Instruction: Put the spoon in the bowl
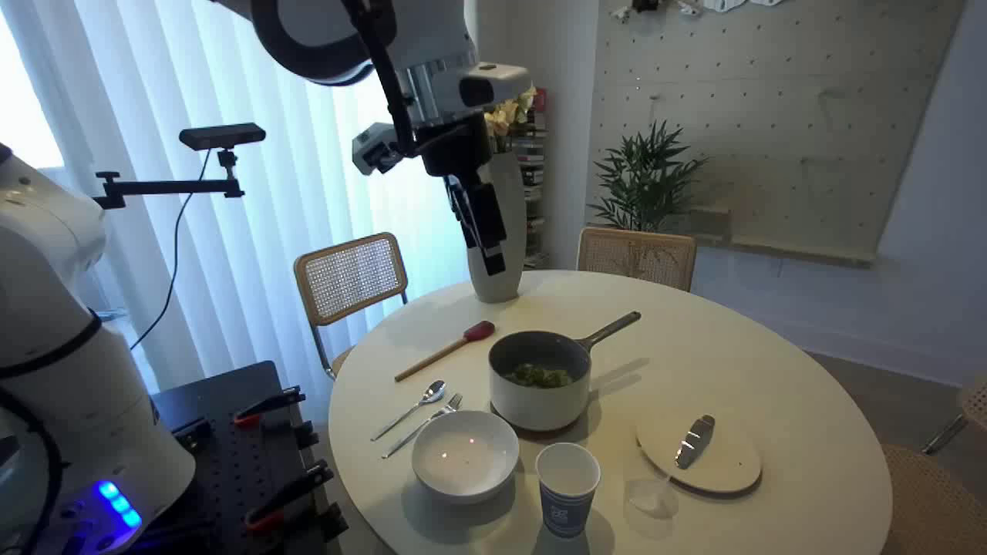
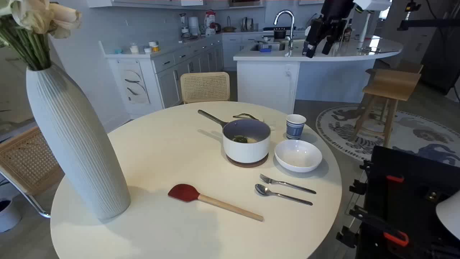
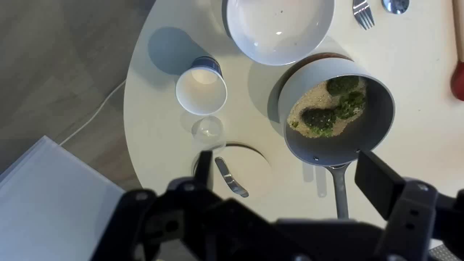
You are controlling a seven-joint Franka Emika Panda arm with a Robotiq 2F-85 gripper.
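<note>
The silver spoon (image 1: 434,391) lies flat on the table beside the fork, left of the bowl in an exterior view. It also lies there in an exterior view (image 2: 275,194). In the wrist view only the spoon's head (image 3: 396,5) shows at the top edge. The white bowl (image 1: 465,455) stands upright and empty on the table; it also shows in an exterior view (image 2: 298,156) and in the wrist view (image 3: 281,29). My gripper (image 3: 284,163) is open and empty, high above the table. It shows in both exterior views (image 1: 492,258) (image 2: 318,52), away from spoon and bowl.
A fork (image 1: 424,426) lies between spoon and bowl. The pot (image 1: 540,397) with green food stands beside the bowl, its handle sticking out. A paper cup (image 1: 568,497), a clear glass (image 3: 209,130), a round pot lid with a metal handle, a red spatula (image 2: 215,201) and a tall vase (image 2: 79,144) stand around.
</note>
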